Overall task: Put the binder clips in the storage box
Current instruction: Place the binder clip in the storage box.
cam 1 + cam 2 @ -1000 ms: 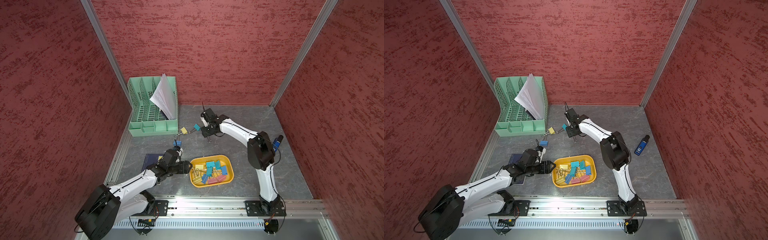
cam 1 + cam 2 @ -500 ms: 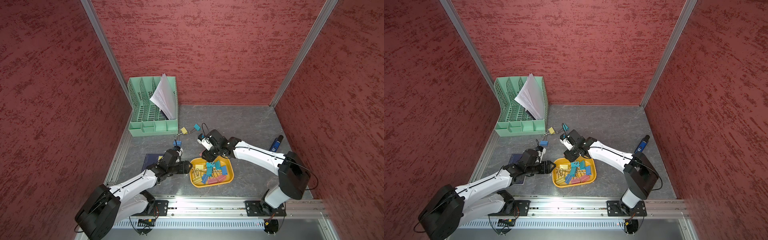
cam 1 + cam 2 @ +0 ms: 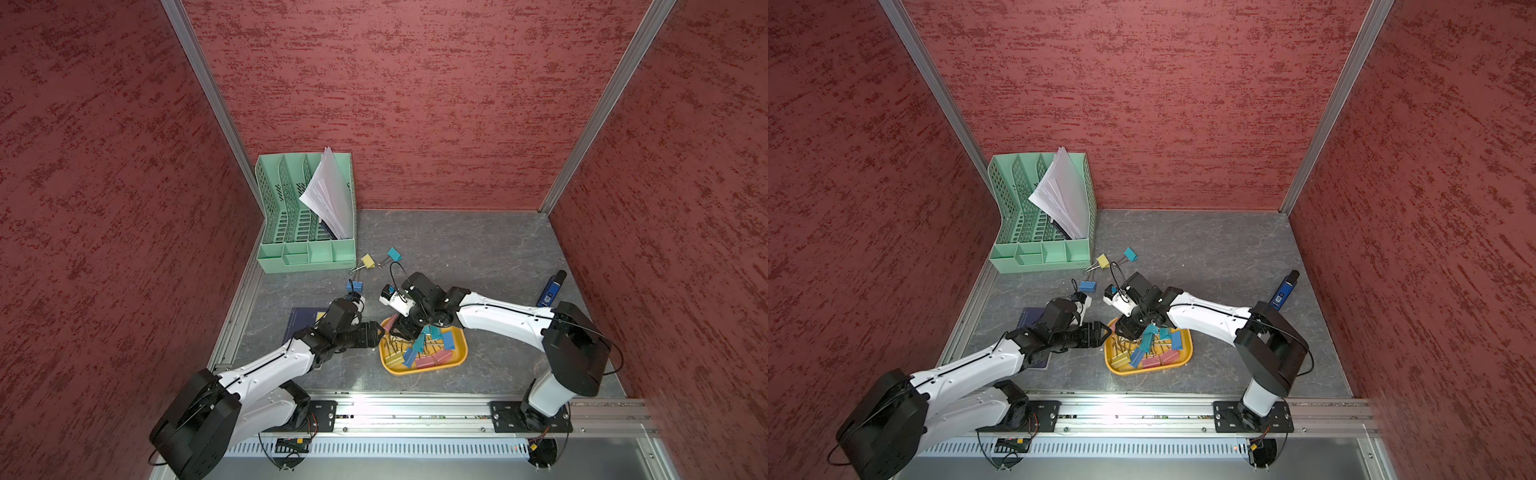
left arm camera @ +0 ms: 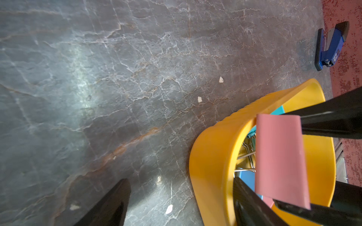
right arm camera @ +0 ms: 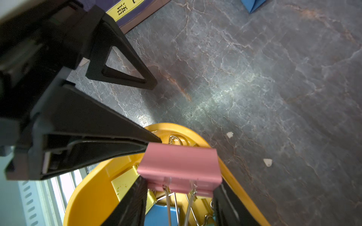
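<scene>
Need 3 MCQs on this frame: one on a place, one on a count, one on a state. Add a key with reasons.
1. Where is the pink metal binder clip that the right pincer holds?
A) over the mint-green file organizer
B) over the shallow yellow-orange plastic storage box
C) on the dark blue notebook

2. How many binder clips lie on the grey marbled table outside the box?
A) one
B) six
C) three

3. The left pincer is:
A) open and empty
B) shut on a blue clip
C) shut on the stapler

Key:
1 B: the right wrist view shows the clip between the fingers, above the box.
2 C: a yellow clip, a teal clip and a blue clip lie loose on the table.
3 A: its fingers stand wide apart and grip nothing.
</scene>
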`<state>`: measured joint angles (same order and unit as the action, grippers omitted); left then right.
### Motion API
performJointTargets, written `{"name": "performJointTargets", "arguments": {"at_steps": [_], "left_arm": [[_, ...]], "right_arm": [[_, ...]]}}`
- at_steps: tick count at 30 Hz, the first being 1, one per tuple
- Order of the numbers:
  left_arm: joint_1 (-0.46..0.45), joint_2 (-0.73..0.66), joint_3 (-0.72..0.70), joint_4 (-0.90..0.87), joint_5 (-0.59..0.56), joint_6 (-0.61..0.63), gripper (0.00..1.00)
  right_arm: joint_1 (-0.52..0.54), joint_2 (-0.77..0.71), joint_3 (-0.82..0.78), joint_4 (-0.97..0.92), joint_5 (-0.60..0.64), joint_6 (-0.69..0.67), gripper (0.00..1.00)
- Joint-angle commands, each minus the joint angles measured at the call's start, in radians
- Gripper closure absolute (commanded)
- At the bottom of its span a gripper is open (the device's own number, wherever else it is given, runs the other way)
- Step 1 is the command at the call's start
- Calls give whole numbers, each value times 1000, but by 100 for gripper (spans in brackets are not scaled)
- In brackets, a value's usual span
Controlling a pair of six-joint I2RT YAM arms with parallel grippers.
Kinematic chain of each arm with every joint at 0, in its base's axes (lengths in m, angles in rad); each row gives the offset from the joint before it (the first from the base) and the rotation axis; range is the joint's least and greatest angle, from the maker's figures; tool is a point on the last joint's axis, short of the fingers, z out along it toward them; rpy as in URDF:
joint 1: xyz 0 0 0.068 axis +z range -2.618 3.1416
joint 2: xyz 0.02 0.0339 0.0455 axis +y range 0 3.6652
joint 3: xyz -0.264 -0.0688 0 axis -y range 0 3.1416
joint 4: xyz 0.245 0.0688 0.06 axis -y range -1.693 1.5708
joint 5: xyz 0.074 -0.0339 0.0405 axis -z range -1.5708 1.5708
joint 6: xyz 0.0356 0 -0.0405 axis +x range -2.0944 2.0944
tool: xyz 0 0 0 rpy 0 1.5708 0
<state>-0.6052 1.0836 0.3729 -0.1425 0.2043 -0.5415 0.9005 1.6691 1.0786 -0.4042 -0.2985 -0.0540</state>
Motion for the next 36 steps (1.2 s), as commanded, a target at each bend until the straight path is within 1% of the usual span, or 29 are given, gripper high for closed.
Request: {"name": "performJointTargets", "arguments": {"at_steps": [1, 5, 11, 23, 33, 36], "left_arm": [[-1, -9, -10, -19, -11, 21, 17], [-2, -8, -9, -19, -11, 23, 16], [-1, -17, -13, -20, -9, 23, 16], [-2, -17, -15, -17, 1, 26, 16], [-2, -25, -17, -16, 1, 28, 16], [-2, -21, -16, -15, 3, 29, 16]], "right_arm": [[14, 28, -38, 34, -34, -5, 51], [14, 35, -52, 46, -34, -1, 49], [15, 37, -55, 20, 12, -2, 49], [14, -39, -92, 21, 64, 26, 50], [14, -30, -81, -22, 66, 4, 50], [14, -35, -84, -8, 57, 2, 50]]}}
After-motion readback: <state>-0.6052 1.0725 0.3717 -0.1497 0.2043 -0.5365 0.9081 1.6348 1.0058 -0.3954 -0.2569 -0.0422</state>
